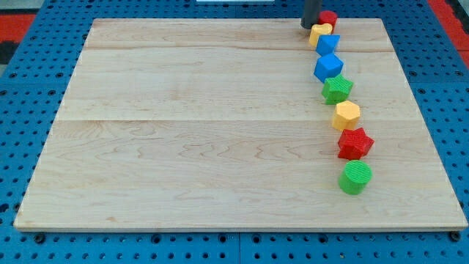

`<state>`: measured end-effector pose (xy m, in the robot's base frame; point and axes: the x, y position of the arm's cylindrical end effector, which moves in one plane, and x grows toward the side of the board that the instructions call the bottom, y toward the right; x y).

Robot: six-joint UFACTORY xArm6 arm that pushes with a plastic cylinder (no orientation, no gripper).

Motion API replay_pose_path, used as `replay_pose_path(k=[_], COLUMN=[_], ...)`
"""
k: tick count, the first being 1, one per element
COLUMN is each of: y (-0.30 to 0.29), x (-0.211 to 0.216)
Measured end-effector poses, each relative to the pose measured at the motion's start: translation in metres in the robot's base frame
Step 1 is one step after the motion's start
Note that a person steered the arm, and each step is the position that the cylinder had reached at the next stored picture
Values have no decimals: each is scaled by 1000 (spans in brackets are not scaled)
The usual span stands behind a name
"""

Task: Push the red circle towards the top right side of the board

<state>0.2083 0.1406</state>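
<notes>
The pale wooden table (220,125) lies on blue pegboard (29,147); the tip (307,26) (no jaws visible) stands just left of the red circle (328,17).

Obstacles: one curving chain of blocks down the board's (183,132) right part. From red circle (327,17) at the top: yellow heart (320,33), blue block (328,45), blue cube (328,67), green star (337,89), yellow hexagon (346,115), red star (355,143), green cylinder (355,178). My tip (308,26) stands just left of red circle. Left of the chain: wide bare wood. Right of it: narrow bare strip.
</notes>
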Motion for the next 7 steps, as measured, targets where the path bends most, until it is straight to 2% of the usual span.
replay_pose_path(k=[4,7], y=[-27,25], x=[-17,-16])
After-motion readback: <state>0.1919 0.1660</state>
